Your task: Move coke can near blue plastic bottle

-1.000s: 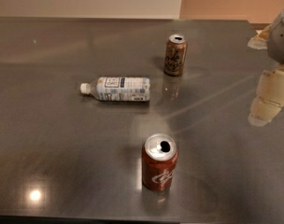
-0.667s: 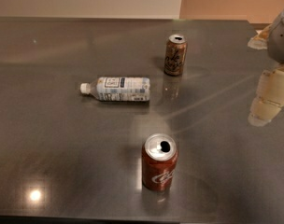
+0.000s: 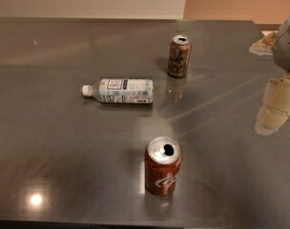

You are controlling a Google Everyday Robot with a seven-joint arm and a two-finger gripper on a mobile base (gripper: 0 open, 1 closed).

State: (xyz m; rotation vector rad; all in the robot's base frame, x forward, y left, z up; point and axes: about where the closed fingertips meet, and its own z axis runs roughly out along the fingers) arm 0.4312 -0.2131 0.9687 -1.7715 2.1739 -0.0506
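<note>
The coke can (image 3: pixel 162 171), red with white script and a silver top, stands upright near the front of the grey table (image 3: pixel 54 142). The blue plastic bottle (image 3: pixel 120 90), clear with a white cap and a white-and-blue label, lies on its side at the table's middle, cap to the left. The gripper (image 3: pixel 277 104) hangs at the right edge of the view, well right of and above the coke can, touching nothing.
A brown-tan can (image 3: pixel 178 56) with dark script stands upright behind and right of the bottle. The table's far edge meets a pale wall. A bright light glint sits on the table at front left (image 3: pixel 35 199).
</note>
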